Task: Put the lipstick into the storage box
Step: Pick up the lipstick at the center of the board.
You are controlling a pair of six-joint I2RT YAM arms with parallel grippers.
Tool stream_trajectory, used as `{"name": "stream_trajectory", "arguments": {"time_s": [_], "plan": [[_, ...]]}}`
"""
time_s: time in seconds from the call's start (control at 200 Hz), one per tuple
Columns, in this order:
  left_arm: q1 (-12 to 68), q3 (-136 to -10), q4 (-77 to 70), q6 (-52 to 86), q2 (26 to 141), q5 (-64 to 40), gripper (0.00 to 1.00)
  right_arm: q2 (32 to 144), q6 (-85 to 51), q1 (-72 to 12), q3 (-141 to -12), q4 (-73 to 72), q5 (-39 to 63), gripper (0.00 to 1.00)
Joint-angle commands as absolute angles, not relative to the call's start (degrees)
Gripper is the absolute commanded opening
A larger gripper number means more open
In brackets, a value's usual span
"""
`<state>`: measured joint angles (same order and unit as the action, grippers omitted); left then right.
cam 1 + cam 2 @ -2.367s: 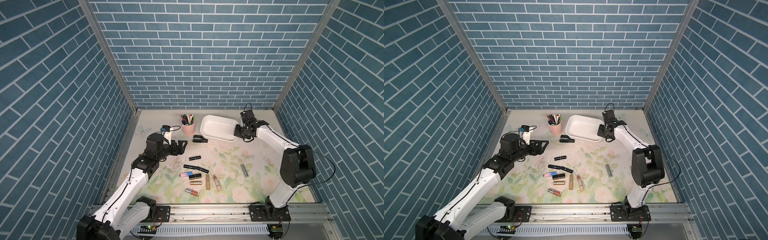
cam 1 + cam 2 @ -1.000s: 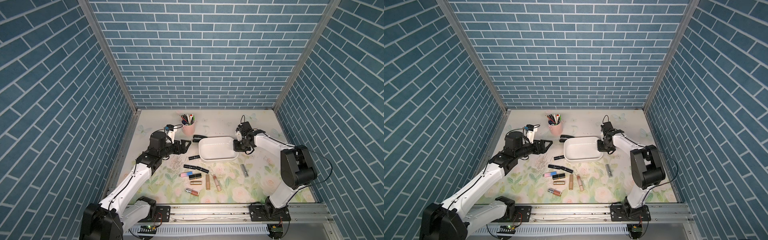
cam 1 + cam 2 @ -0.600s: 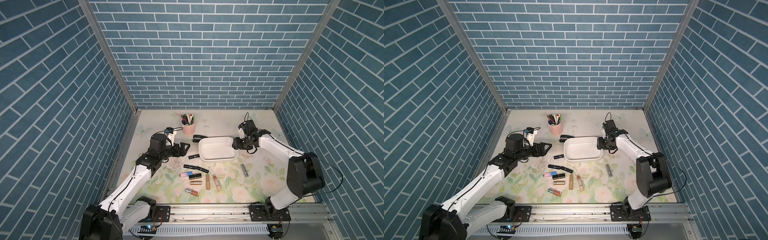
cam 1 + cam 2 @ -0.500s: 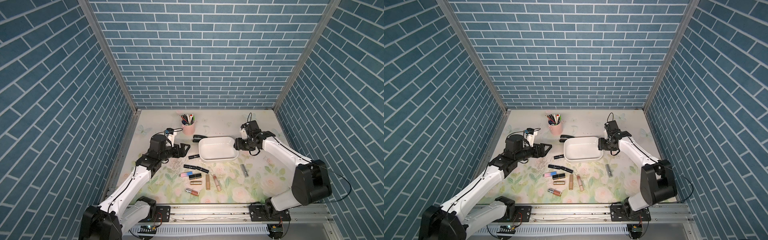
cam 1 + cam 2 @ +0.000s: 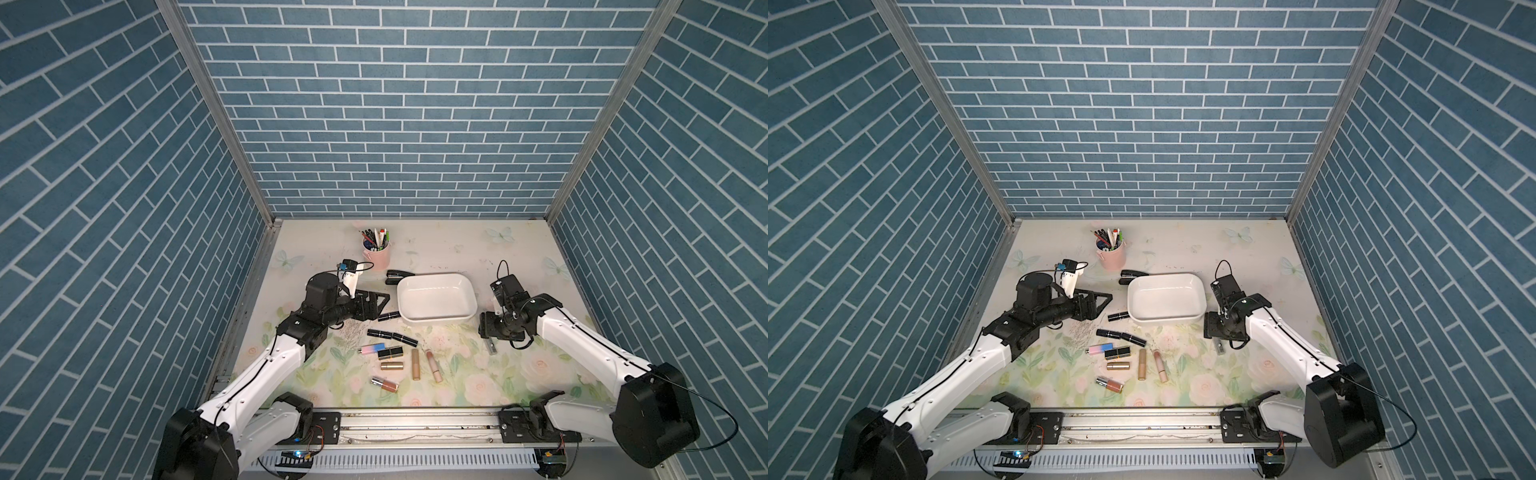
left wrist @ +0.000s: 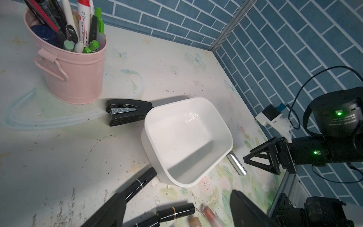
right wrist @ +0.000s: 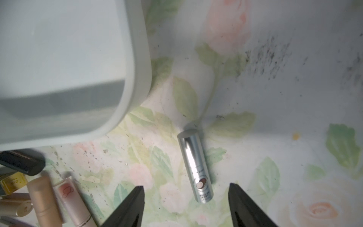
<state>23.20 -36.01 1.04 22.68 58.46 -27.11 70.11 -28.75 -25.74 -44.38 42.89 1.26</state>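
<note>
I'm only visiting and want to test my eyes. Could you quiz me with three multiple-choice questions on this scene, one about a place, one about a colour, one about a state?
1. Where is the black stapler relative to the storage box?
A. Inside it
B. On the table beside it, at a corner
C. Far from it, by the robot's base

2. What colour is the lipstick lying by the right tool?
A. Silver
B. Pink
C. Black

3. How is the right tool?
A. Shut on the lipstick
B. Open, holding nothing
C. Shut on the box's rim

Answers:
1. B: the black stapler lies on the table at the box's corner.
2. A: its case is shiny silver in the right wrist view.
3. B: its jaws stand wide apart and the lipstick lies on the table.
</note>
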Motion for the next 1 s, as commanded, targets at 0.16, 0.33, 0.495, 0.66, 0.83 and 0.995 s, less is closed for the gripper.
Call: {"name": "stream_trajectory", "arguments": {"time_s": [0.16,0.33,0.495,0.66,0.83,0.995], "plan": [[24.3,-35.0,-2.0,22.5,56.6,-28.1,0.89,70.2,-31.6,-26.2,-39.6,40.8,0.9,0.72],[24.5,-34.9,-1.3,22.6,55.8,-27.5,0.89,72.3,-31.5,-26.3,-39.2,38.6,1.4,0.71],[24.6,-34.6,-0.5,22.5,55.0,-26.9,0.89,73.7,-31.5,-26.2,-38.7,36.9,2.0,0.68],[24.6,-34.8,0.0,22.5,54.3,-26.5,0.89,75.4,-31.4,-26.3,-38.1,35.2,2.3,0.64],[24.5,-35.1,0.0,22.7,54.3,-26.5,0.90,76.9,-31.4,-26.3,-37.5,33.7,2.3,0.61],[24.5,-35.3,0.2,22.7,54.5,-26.5,0.90,77.8,-31.3,-26.3,-37.1,32.8,2.5,0.56]]}}
